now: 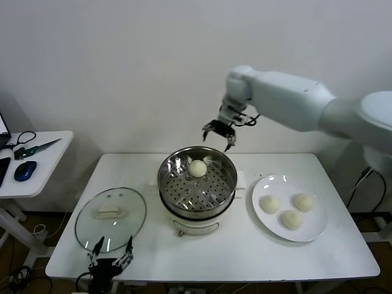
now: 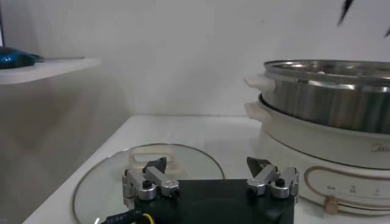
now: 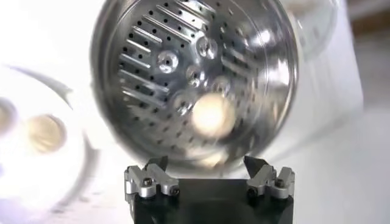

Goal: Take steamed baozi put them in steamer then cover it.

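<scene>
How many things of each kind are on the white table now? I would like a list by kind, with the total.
Steamed baozi: 4, one on the steamer's tray and three on the plate
Steamer: 1
Cover: 1
Plate: 1
Total: 7

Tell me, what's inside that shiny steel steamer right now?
One baozi sits on the perforated tray inside the steamer, toward its back. Nothing else lies on the tray; what's beneath it is hidden.
</scene>
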Controlling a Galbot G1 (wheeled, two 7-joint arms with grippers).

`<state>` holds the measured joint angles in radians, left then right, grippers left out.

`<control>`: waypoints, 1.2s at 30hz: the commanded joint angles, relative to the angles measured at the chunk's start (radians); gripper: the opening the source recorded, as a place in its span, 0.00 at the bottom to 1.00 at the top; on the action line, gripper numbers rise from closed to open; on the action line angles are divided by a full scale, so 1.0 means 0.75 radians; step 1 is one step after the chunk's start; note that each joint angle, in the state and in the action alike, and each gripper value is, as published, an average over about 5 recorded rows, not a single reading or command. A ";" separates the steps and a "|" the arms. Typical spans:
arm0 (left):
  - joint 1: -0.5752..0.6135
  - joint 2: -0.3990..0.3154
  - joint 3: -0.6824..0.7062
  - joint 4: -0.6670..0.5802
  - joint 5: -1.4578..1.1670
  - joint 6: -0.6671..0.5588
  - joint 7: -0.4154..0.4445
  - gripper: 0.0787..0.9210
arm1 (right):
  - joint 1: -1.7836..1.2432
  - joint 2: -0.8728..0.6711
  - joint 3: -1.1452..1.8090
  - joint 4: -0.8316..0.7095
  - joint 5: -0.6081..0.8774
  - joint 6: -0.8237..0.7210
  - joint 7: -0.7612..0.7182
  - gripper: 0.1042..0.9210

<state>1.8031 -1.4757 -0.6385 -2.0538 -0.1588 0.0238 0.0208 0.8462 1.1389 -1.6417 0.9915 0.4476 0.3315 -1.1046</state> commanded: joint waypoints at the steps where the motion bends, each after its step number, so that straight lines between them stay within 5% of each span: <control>1: -0.017 -0.001 0.000 0.005 -0.015 0.002 0.000 0.88 | 0.286 -0.423 -0.497 0.384 0.464 -0.564 0.057 0.88; 10: -0.018 -0.010 0.000 0.006 -0.018 0.000 0.000 0.88 | -0.011 -0.600 -0.398 0.505 0.244 -0.753 0.240 0.88; 23: 0.001 -0.034 0.010 0.017 -0.006 -0.002 -0.002 0.88 | -0.584 -0.489 0.100 0.223 0.022 -0.801 0.353 0.88; 36: 0.008 -0.036 0.002 0.028 -0.011 -0.004 -0.004 0.88 | -0.722 -0.362 0.238 0.081 -0.018 -0.803 0.369 0.88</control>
<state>1.8090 -1.5033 -0.6364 -2.0338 -0.1654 0.0202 0.0179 0.4138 0.8369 -1.5542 1.1085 0.4644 -0.2445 -0.8482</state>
